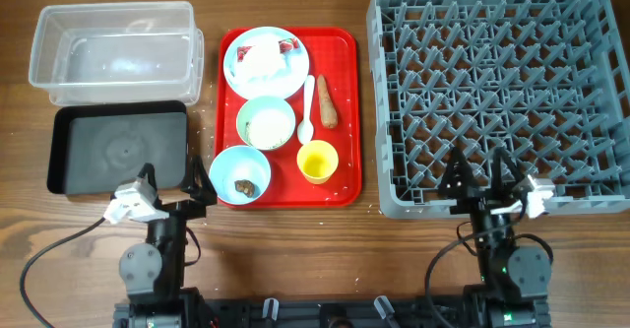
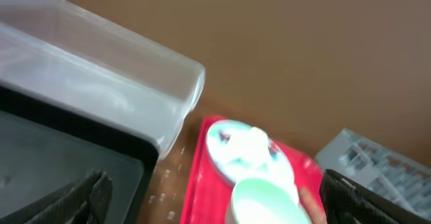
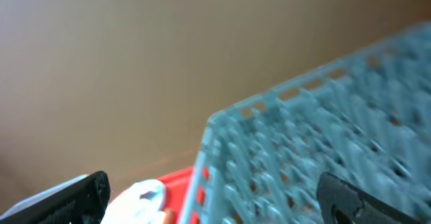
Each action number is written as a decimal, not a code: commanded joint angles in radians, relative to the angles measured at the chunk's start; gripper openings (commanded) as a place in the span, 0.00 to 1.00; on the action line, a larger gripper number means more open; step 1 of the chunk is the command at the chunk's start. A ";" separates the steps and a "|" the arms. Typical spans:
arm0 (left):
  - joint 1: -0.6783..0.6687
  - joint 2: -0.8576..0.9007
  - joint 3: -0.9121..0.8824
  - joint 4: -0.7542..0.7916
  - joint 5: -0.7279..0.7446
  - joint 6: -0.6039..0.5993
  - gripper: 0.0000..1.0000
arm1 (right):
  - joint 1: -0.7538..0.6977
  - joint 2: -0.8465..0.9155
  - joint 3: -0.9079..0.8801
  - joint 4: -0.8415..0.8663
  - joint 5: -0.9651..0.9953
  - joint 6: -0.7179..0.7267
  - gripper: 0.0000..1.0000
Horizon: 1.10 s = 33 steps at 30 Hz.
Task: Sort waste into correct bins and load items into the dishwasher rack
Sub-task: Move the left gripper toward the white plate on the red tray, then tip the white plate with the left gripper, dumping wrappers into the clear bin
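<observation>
surface: wooden table [image 1: 285,239] | left end effector [image 1: 173,185] — spread, empty | right end effector [image 1: 480,178] — spread, empty

Black left arm [image 1: 162,239] and right arm [image 1: 492,234], with round grey joints [image 1: 138,265]; a white camera block [image 1: 133,205] beside the left claw [image 1: 172,182] and right claw [image 1: 479,175]; black cables [image 1: 44,254] behind.

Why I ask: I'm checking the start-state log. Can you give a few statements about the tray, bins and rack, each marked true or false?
1. The dishwasher rack holds no dishes. True.
2. The yellow cup stands in the rack. False: it stands on the red tray.
3. The white spoon lies beside the carrot-like stick. True.
4. The left gripper is shut on the spoon. False: it is open and empty.
5. The crumpled tissue lies in the clear tub. False: that tub is empty; the tissue lies on the plate.
</observation>
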 commanded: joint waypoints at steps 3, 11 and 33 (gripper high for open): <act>0.005 -0.010 -0.003 0.180 0.111 0.013 1.00 | -0.002 -0.008 0.033 0.026 -0.208 -0.193 1.00; 0.005 0.197 0.269 0.182 0.274 0.188 1.00 | -0.002 0.213 0.356 -0.124 -0.267 -0.414 1.00; -0.270 1.981 1.656 -0.566 0.210 0.691 1.00 | -0.002 0.788 0.733 -0.593 -0.282 -0.220 1.00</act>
